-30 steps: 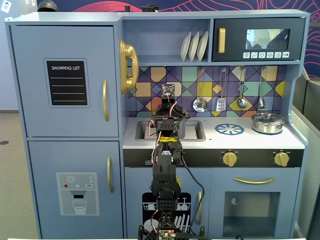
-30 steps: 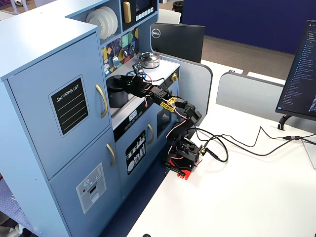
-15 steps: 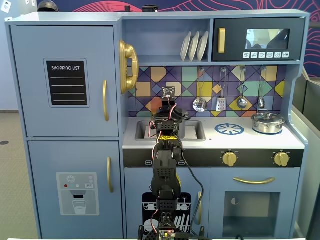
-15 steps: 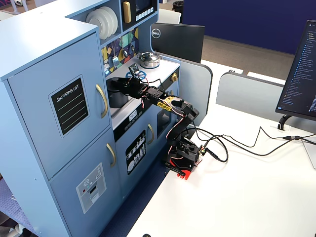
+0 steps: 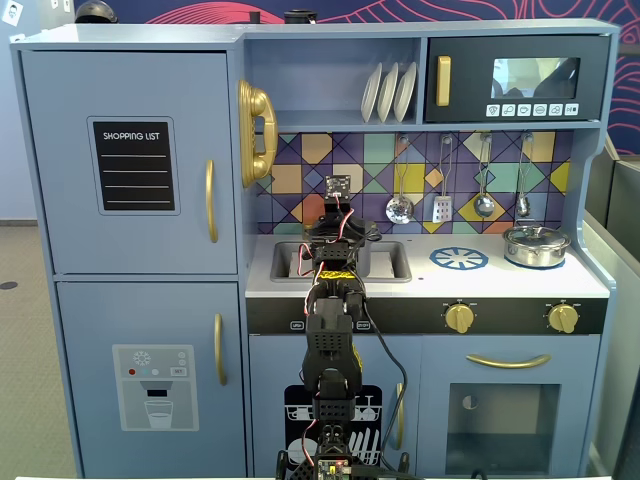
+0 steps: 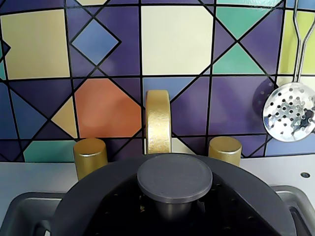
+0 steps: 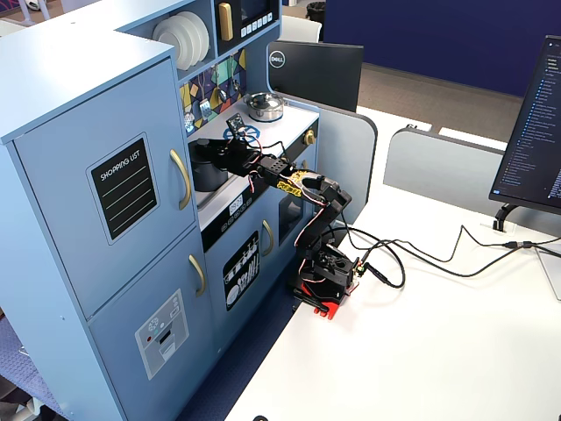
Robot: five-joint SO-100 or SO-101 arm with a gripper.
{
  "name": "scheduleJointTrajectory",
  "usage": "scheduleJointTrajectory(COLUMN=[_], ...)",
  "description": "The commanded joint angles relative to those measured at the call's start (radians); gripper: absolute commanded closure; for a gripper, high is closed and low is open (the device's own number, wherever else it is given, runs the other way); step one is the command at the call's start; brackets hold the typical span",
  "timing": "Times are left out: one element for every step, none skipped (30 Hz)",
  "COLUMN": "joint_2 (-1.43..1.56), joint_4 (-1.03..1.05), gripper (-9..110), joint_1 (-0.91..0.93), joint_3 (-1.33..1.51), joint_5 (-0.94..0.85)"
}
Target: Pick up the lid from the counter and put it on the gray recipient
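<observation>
Wrist view gives you the matte dark-gray lid (image 6: pixel 174 178), round with a flat knob, directly before the gold faucet (image 6: pixel 158 120), over the sink (image 6: pixel 22 212). You cannot tell the gripper's (image 5: pixel 337 222) opening.

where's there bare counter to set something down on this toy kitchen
Barest: the counter strip in front of the printed burner and steel pot, above the gold knobs. The sink side is crowded: the arm reaches over it, with the lid and gold faucet there.
</observation>
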Motion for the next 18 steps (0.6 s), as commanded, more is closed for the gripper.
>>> scheduleJointTrajectory(joint_2=[0.023,0.038,0.054,0.069,0.084,0.100,0.115,0.127,0.140,0.155,0.172,0.192,0.218,0.247,0.281,0.321,0.365,0.416], joint_4=[-0.011,0.021,0.058,0.080,0.094,0.112,0.123,0.124,0.129,0.143,0.158,0.175,0.206,0.245,0.288,0.336,0.393,0.459], gripper=[96,92,90,88,86,85,84,84,83,82,81,81,81,82,82,82,83,83], joint_1=[0.017,0.018,0.020,0.020,0.021,0.028,0.031,0.031,0.029,0.029,0.028,0.025,0.020,0.012,0.002,-0.003,-0.009,-0.014], joint_3=[-0.009,-0.008,-0.005,0.005,0.014,0.025,0.034,0.040,0.044,0.046,0.046,0.046,0.041,0.034,0.026,0.021,0.018,0.015], joint_5=[-0.005,-0.011,-0.020,-0.025,-0.026,-0.038,-0.044,-0.041,-0.034,-0.037,-0.040,-0.041,-0.043,-0.043,-0.041,-0.038,-0.040,-0.043])
